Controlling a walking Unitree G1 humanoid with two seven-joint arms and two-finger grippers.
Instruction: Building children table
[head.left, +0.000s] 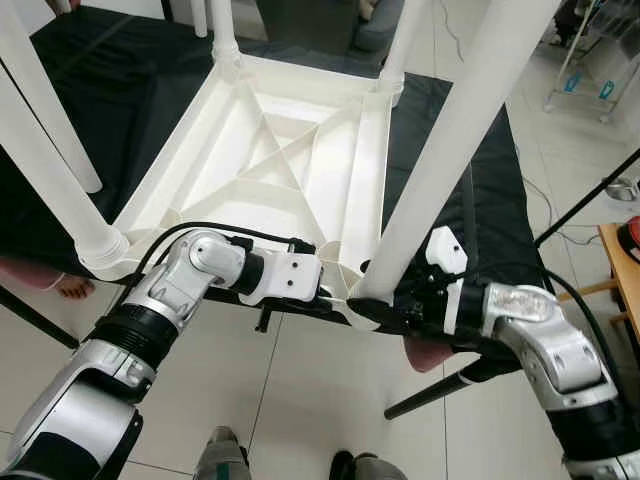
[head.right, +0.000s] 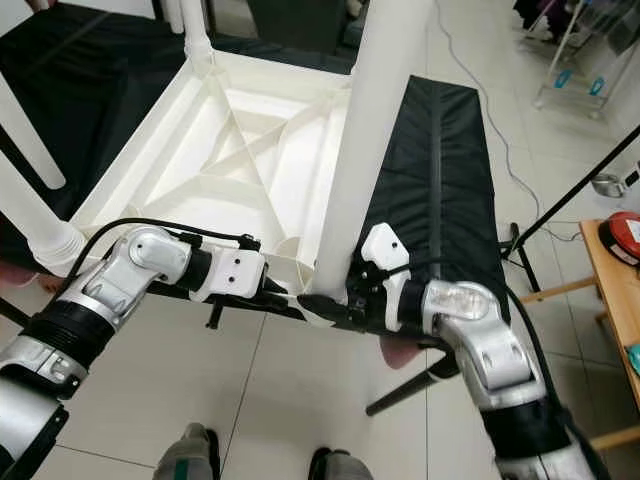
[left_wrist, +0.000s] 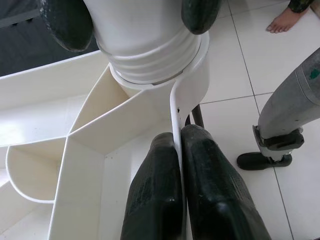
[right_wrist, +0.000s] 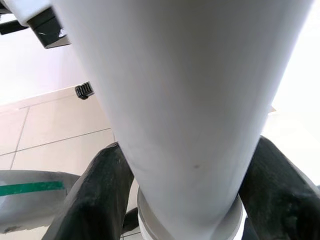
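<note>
Right gripper (head.right: 335, 300): clenched around the base of the near-right table leg (head.left: 450, 150), one black finger (right_wrist: 97, 200) on each side of the white tube, just above the ribbed collar where the leg enters its corner socket. The right wrist view confirms both fingers pressed against the tube.

Left gripper (head.left: 335, 297): pinched on the near rim of the table top (head.left: 290, 160), immediately left of that same corner. The left wrist view shows its two fingers (left_wrist: 155, 200) closed on the thin white wall, one inside the frame and one outside, with the leg's threaded collar seated in the socket just beyond them.

The table top lies upside down, its ribbed underside facing up, on a black cloth (head.left: 470, 210) spread over a raised support. The near edge of the top overhangs the near edge of the cloth. Four white legs stand up from its corners: the near-right one in the grip, a near-left leg (head.left: 50, 160), and two at the far corners whose upper parts leave the frame.

Surroundings: pale tiled floor (head.left: 300, 390). A person's bare foot (head.left: 70, 288) on the floor at the left, below the cloth edge. A wooden table edge (head.right: 610, 290) at far right carrying a red object. A black stand pole slants across the right side. The robot's own feet appear at the near edge.
</note>
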